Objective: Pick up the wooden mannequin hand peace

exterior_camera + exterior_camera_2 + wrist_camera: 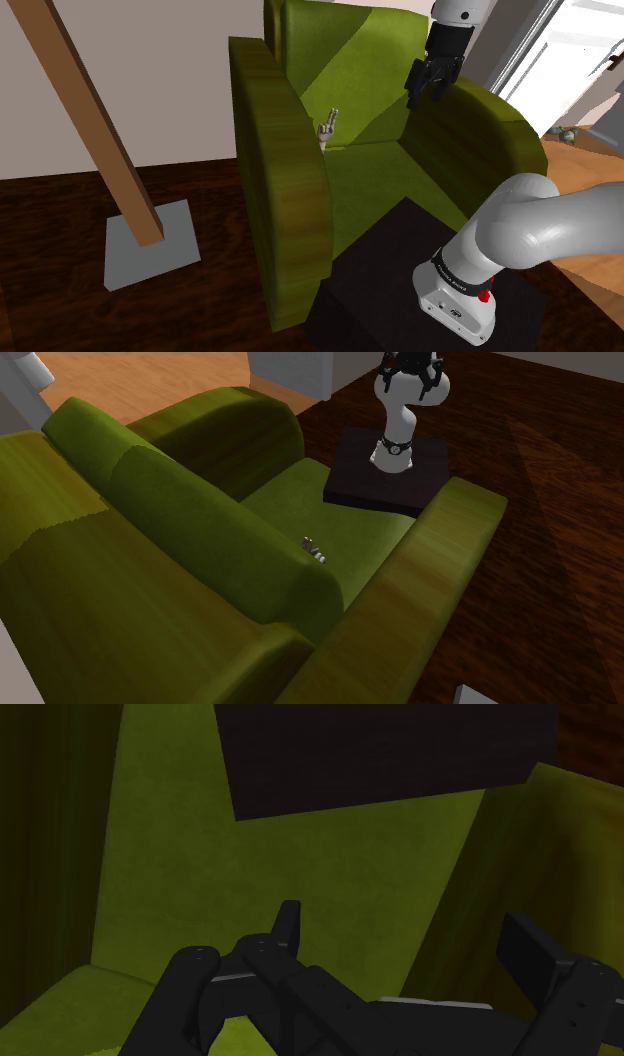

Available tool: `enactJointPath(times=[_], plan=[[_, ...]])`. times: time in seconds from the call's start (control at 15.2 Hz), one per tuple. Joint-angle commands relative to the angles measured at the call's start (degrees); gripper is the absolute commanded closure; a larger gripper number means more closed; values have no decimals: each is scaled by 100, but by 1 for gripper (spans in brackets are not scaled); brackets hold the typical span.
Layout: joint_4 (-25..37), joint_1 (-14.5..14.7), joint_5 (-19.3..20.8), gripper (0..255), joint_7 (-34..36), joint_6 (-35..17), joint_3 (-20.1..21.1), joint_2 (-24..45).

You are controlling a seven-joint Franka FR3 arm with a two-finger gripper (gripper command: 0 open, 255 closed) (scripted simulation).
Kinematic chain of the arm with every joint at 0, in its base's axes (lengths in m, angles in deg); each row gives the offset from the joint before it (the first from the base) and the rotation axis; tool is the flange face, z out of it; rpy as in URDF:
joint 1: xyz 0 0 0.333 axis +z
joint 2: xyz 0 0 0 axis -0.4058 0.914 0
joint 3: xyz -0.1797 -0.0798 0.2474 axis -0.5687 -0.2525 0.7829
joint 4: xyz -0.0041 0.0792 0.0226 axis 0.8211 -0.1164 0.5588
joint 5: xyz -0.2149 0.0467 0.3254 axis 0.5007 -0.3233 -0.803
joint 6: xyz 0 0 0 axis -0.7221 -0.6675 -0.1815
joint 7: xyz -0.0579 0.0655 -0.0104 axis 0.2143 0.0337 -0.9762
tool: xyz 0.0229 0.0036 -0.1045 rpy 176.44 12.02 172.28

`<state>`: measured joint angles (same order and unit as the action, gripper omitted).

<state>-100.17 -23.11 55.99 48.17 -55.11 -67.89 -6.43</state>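
Mannequin hand (326, 128) sits on the green armchair (290, 180) seat at the backrest, centre-left of the shoulder view. Gripper (430, 82) hangs upper right, well apart from it, fingers spread, empty. Judged light, rigid, with breakable thin fingers; grasp across the palm.

Green armchair (370, 180) on dark floor (60, 310), slanted wooden post (95, 120) beside

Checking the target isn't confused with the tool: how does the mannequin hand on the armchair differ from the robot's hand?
Colour: the mannequin hand is pale grey, the robot's hand black. Pose: the mannequin hand stands on the seat, pointing up; the robot's hand hangs in the air, its fingers pointing down and apart. Size: the mannequin hand looks far smaller. Both have fingers.
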Motion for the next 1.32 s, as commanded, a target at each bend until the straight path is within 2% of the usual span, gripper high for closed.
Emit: enactJointPath(times=[0.0, 0.59, 1.25], plan=[[0, 0, 0, 0, 0, 0, 0, 0], [-45, -168, 64, 0, 543, -1668, -7, 1529], [677, -343, 147, 0, 1096, -3086, -99, 3568]])
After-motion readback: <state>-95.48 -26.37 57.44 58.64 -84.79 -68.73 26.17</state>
